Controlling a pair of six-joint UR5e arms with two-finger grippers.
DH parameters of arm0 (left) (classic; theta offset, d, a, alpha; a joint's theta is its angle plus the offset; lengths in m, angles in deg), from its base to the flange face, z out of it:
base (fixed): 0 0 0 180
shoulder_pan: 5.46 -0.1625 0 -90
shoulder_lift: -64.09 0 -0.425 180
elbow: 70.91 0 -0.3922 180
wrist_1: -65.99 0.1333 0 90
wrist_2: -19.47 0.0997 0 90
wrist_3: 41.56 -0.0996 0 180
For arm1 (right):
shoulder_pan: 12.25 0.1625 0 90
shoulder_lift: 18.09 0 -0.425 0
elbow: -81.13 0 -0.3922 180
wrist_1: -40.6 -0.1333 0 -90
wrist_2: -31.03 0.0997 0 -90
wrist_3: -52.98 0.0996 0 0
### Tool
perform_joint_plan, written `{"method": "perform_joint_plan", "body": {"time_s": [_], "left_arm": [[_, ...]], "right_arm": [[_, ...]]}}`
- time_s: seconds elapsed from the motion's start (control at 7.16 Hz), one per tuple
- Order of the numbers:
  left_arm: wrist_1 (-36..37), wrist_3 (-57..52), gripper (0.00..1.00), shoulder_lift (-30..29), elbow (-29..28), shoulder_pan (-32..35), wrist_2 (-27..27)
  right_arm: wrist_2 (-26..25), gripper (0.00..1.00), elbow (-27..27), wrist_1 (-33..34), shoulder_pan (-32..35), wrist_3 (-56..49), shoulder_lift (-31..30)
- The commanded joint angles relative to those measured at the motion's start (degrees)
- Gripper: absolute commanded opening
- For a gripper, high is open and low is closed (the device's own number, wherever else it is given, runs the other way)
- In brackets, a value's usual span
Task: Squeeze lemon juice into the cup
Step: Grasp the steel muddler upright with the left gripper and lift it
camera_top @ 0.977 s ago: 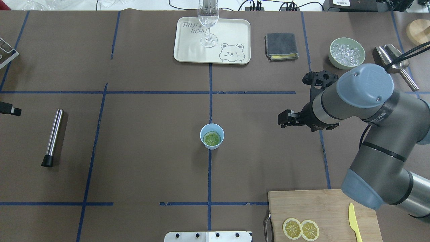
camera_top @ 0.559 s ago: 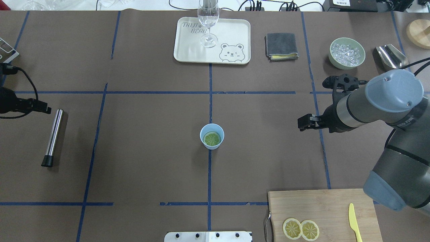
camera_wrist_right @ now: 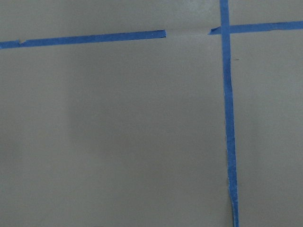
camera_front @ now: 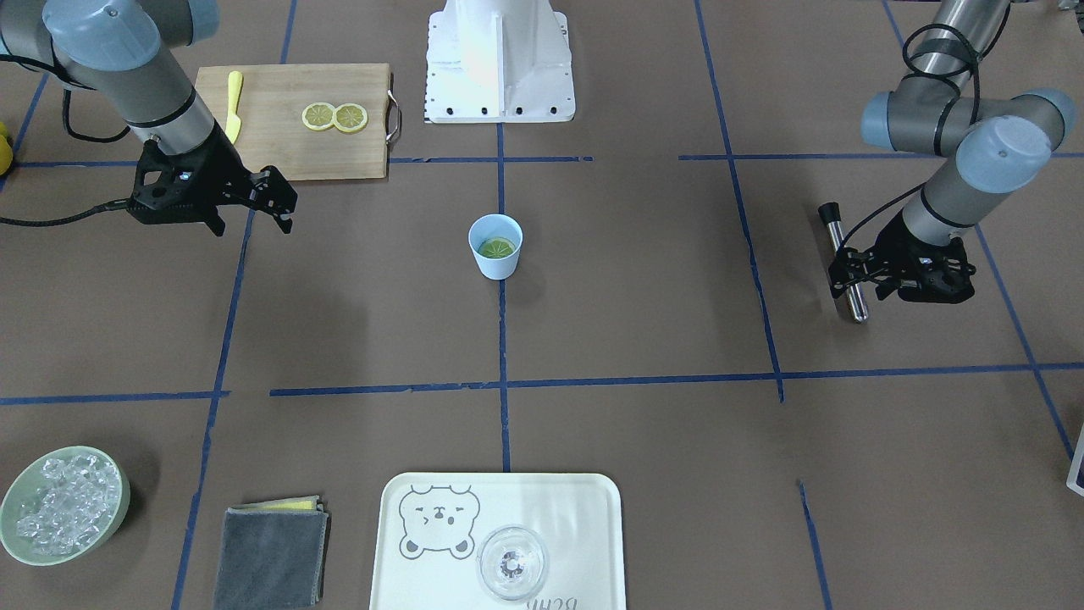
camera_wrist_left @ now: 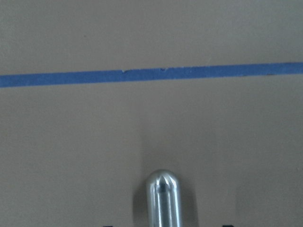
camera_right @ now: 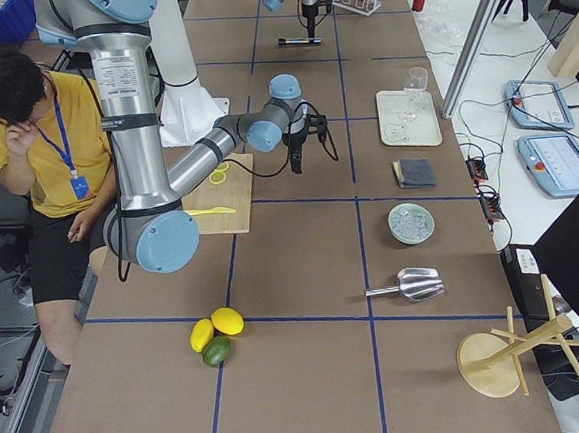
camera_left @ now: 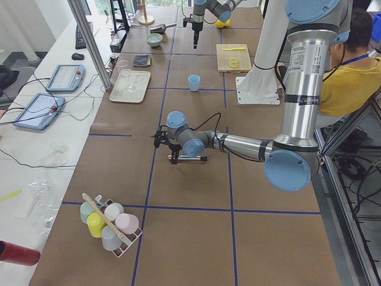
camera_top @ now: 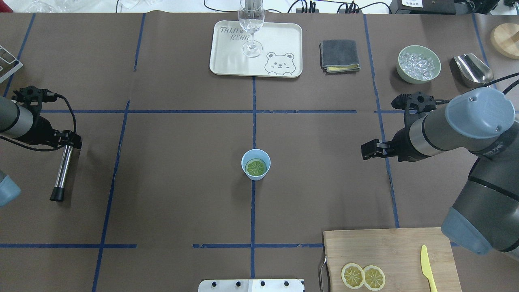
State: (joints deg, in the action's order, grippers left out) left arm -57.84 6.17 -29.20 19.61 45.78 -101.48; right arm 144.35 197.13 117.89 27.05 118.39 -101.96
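The pale blue cup point(camera_top: 256, 158) stands at the table's centre on the blue tape line, with one lemon point(camera_top: 256, 167) slice lying flat inside it. The same cup point(camera_front: 495, 261) and lemon point(camera_front: 497, 248) show in the front-facing view. My right gripper point(camera_top: 366, 151) hovers well to the cup's right, open and holding nothing. On the far side of the table my left gripper point(camera_top: 72, 141) is open over the upper end of a metal rod point(camera_top: 63, 169). The left wrist view shows that rod's rounded tip point(camera_wrist_left: 163, 198).
Two more lemon slices point(camera_top: 363, 276) and a yellow knife point(camera_top: 425, 265) lie on a wooden board point(camera_top: 389, 247) at front right. At the back are a tray point(camera_top: 279, 40) with a stemmed glass point(camera_top: 251, 24), a grey cloth point(camera_top: 339, 55), an ice bowl point(camera_top: 419, 64) and a scoop point(camera_top: 472, 69).
My left arm has come in from the left edge and is still moving slowly over the rod's upper end. The right arm drew back to the right, away from the cup.
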Motion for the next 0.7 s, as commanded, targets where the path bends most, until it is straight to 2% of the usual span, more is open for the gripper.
{"method": "perform_joint_plan", "body": {"time_s": [0.0, 0.14, 0.56], "left_arm": [[0.69, -0.10, 0.45, 0.48, 0.45, -0.44, 0.45], [0.70, -0.01, 0.28, 0.56, 0.45, -0.70, 0.45], [0.70, -0.01, 0.27, 0.56, 0.01, -1.14, 0.54]], "right_arm": [[0.32, 1.00, 0.01, -0.04, -0.02, 0.06, 0.12], [0.58, 1.00, 0.19, -0.12, 0.07, 0.15, 0.12], [2.51, 1.00, 0.28, -0.12, 1.21, 0.06, 0.12]]}}
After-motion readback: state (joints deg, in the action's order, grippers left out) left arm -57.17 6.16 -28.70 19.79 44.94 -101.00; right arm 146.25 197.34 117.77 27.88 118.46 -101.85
